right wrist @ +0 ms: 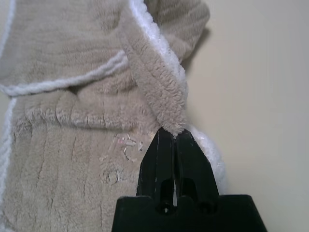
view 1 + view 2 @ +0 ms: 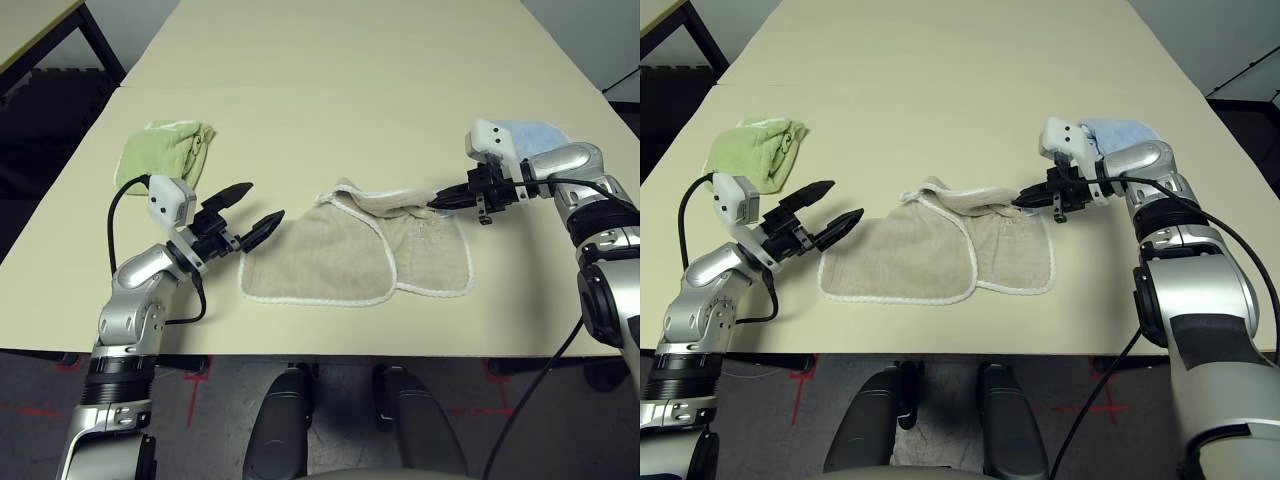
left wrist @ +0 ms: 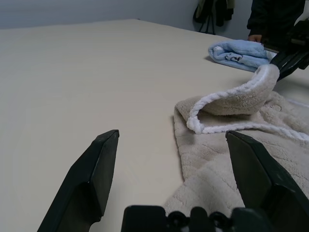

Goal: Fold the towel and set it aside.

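The towel (image 2: 340, 255) lies partly folded at centre frame on the table (image 2: 330, 90). The right gripper (image 2: 440, 203), at centre right, is clamped on the towel's raised far edge. The left gripper (image 2: 252, 212), at centre left, stands spread wide, holding nothing, just beside the towel.

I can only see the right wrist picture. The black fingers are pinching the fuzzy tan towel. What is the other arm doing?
Observer: The left gripper hangs open beside the towel, holding nothing.
Child: Are there more towels?
Observer: Yes, a light green towel lies on the table beyond the left gripper.
Child: Any others?
Observer: A light blue towel lies just behind the right gripper.
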